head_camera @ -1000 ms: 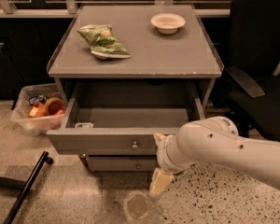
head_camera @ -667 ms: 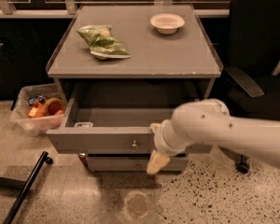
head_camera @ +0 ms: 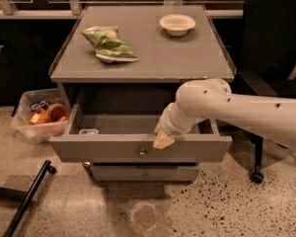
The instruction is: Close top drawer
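The top drawer (head_camera: 113,149) of the grey cabinet is pulled out, its flat front facing me with a small round knob (head_camera: 142,153) at centre. Its grey interior shows a small white item (head_camera: 89,131) at the front left. My gripper (head_camera: 163,139) hangs from the white arm that reaches in from the right. It sits at the drawer front's upper edge, just right of and above the knob. A second drawer front (head_camera: 145,174) sits below.
The cabinet top (head_camera: 153,53) holds a green chip bag (head_camera: 108,43) and a white bowl (head_camera: 177,24). A clear bin (head_camera: 39,116) with objects stands on the floor at left. A black office chair (head_camera: 271,58) is at right. A black bar (head_camera: 27,199) lies on the floor at lower left.
My arm has moved forward. The gripper moved from in front of the drawer front, right of the knob, forward to the front's top edge. The drawer stands as before.
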`<state>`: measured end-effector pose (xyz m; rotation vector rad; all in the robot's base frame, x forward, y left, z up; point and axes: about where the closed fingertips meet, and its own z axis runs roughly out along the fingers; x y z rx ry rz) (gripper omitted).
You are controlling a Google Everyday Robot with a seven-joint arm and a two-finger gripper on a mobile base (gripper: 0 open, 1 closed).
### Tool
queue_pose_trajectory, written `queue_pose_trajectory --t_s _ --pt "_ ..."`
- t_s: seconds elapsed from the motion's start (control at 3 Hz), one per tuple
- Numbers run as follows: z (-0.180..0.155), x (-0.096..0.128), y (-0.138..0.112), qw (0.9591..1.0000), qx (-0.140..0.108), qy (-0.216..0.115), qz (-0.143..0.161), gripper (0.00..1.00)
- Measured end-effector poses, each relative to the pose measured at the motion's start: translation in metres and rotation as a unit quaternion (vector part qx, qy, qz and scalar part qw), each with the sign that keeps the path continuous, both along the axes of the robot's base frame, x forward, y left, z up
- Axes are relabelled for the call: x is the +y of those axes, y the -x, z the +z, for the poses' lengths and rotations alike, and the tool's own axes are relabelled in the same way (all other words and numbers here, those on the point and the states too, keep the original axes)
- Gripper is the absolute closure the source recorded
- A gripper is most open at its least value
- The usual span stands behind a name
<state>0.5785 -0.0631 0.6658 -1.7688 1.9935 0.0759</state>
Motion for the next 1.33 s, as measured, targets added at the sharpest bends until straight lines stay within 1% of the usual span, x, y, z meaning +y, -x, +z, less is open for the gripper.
queue_pose_trajectory --t_s 0.33,0.67,1.33 --pt "0.001 -0.001 -0.023 1.0 -0.005 -0.002 -0.008 0.89" --pt "0.001 -0.001 -0.021 1.0 -0.005 -0.002 -0.008 1.0" --pt "0.005 -0.005 -0.046 0.9995 -0.018 -0.005 -0.026 1.0"
